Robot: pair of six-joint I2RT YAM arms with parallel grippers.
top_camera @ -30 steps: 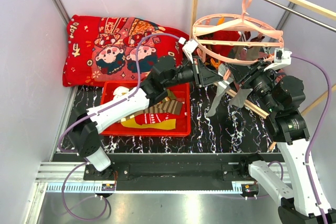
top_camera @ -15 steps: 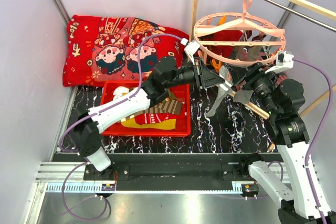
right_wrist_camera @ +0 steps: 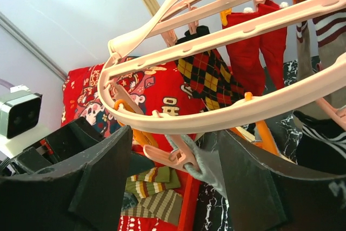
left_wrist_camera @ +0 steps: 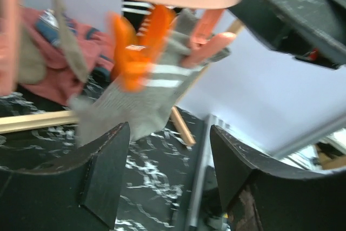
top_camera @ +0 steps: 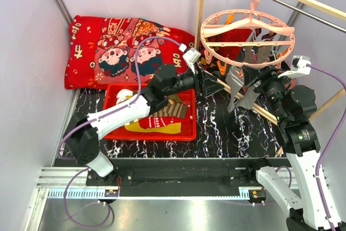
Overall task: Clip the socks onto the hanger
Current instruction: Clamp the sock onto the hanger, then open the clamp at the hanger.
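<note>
At far right the hanger [top_camera: 247, 28] carries clipped socks [right_wrist_camera: 254, 47], a grey sock [left_wrist_camera: 146, 101] nearest, the left gripper [left_wrist_camera: 168, 131] and right gripper [right_wrist_camera: 174, 133] open and empty beside it, while loose socks [top_camera: 157, 118] wait in the tray [top_camera: 186, 133], near left.

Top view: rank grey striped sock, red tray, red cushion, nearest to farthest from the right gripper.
1. Grey striped sock: hanging just left of the right gripper.
2. Red tray: further left, towards the near edge.
3. Red cushion: far-left back corner.
</note>
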